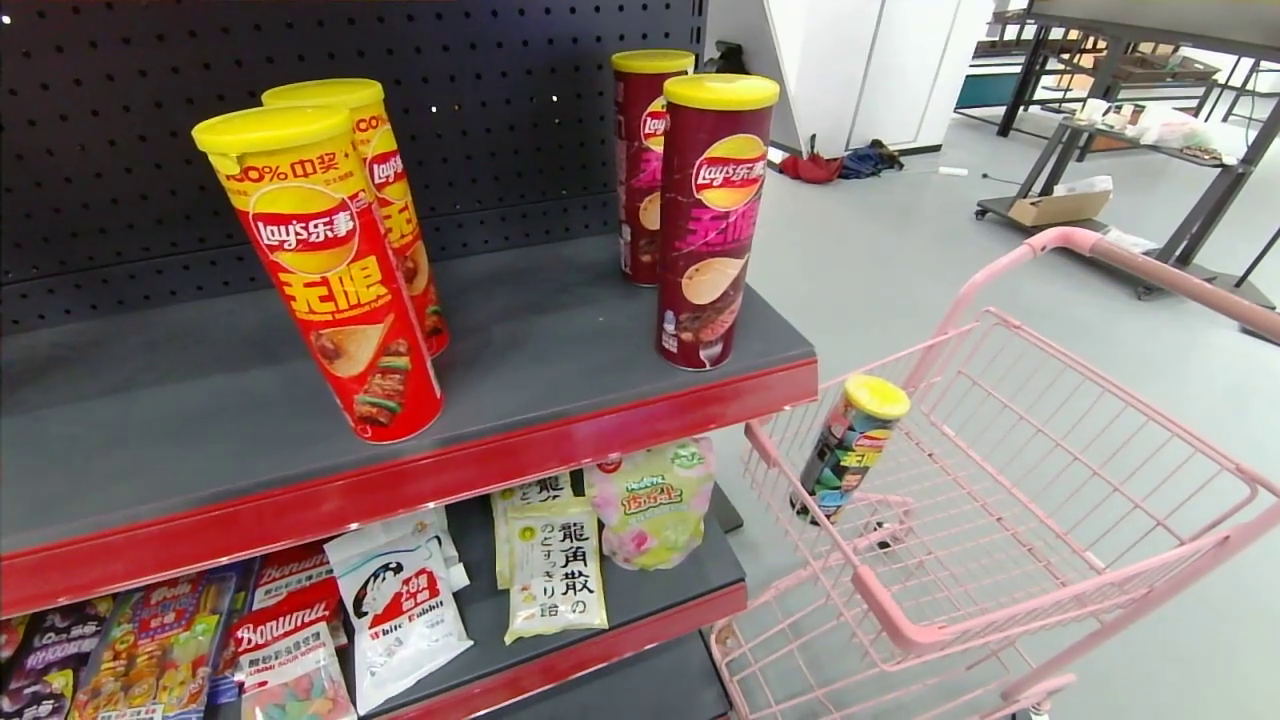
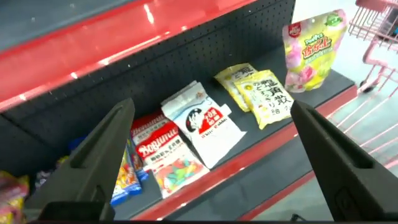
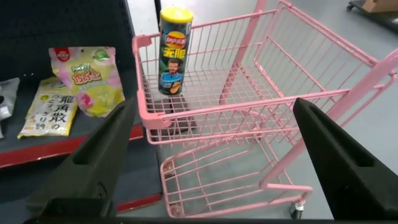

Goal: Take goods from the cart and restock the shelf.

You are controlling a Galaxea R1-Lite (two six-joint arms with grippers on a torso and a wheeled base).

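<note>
Item to be restocked: one chip can (image 1: 850,448) stands in the pink cart (image 1: 890,605), in the basket's left corner nearest the shelf (image 1: 560,330). Its long axis is close to vertical, lid up.

Right gripper (image 3: 211,106): fingers wide apart, empty, facing the cart. The can lies ahead of it, off toward the shelf side.

Left gripper (image 2: 211,106): fingers apart, empty, facing the lower shelf.

The right arm is judged nearer.

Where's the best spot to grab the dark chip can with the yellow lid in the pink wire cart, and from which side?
Grip the dark yellow-lidded chip can around its upper body, just under the lid, coming from the side with the open right end effector. It stands upright in a corner of the pink wire cart, whose walls block its lower part.
</note>
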